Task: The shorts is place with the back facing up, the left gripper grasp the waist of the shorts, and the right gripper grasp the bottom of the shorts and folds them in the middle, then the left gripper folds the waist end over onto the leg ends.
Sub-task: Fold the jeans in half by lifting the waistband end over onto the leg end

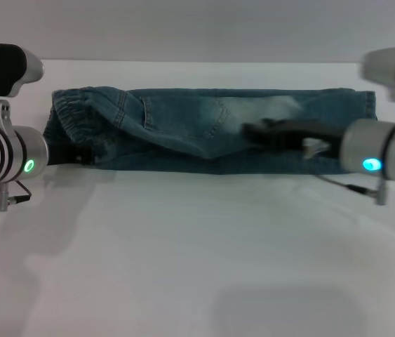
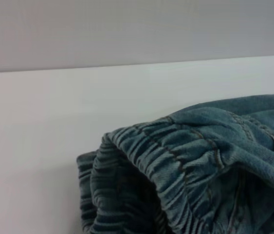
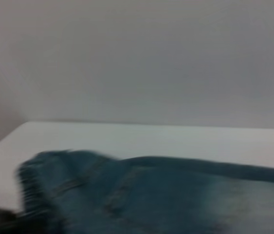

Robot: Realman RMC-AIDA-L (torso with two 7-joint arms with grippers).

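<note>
The shorts (image 1: 211,119) are blue denim, folded lengthwise into a long strip across the far part of the white table (image 1: 197,246). The waist of the shorts (image 1: 71,112) is the ruffled elastic band at the left end. It shows in the lower part of the left wrist view (image 2: 175,161), bunched and slightly raised. My left gripper (image 1: 78,156) is at the near edge of that band, shut on it. The bottom of the shorts, with the leg ends (image 1: 362,105), lies flat at the right end. My right gripper (image 1: 250,131) hovers blurred over the middle of the strip, away from the hems.
The table's back edge (image 1: 197,63) meets a grey wall just behind the shorts. Bare white tabletop stretches in front of the shorts toward me. Both silver arms come in from the sides, the left with a green light (image 1: 29,166) (image 1: 372,165), the right with a blue one.
</note>
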